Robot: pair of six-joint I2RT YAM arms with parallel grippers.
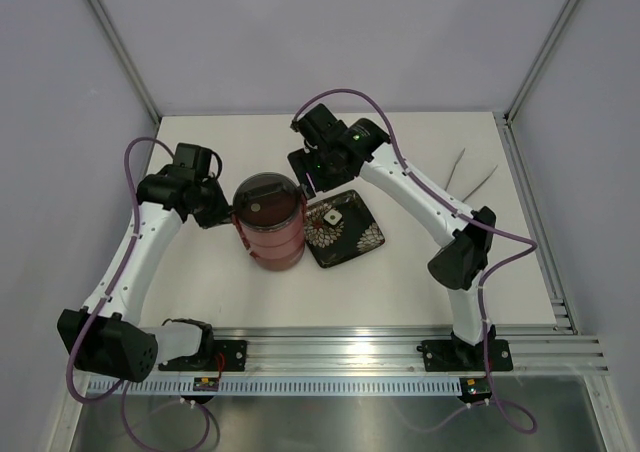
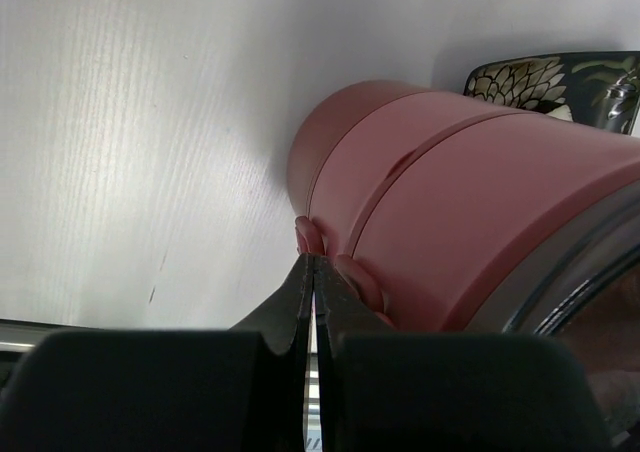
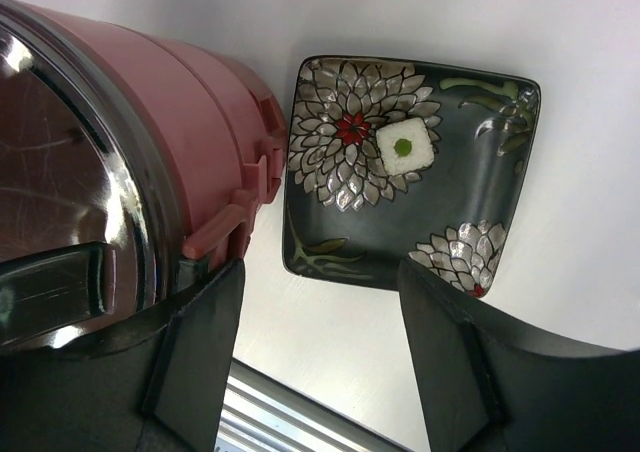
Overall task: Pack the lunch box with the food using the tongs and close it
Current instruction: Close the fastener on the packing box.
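Left tool (image 2: pixel 310 264) closed, lunch box (image 2: pixel 480 202) stacked

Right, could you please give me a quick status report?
Left gripper: jaws shut at the lunch box side clips. Right gripper: jaws open by the opposite clips. Box stacked, lid on. Tongs aside; nothing blocking.

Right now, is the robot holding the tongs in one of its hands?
No, the tongs lie by themselves on the table near its far right corner.
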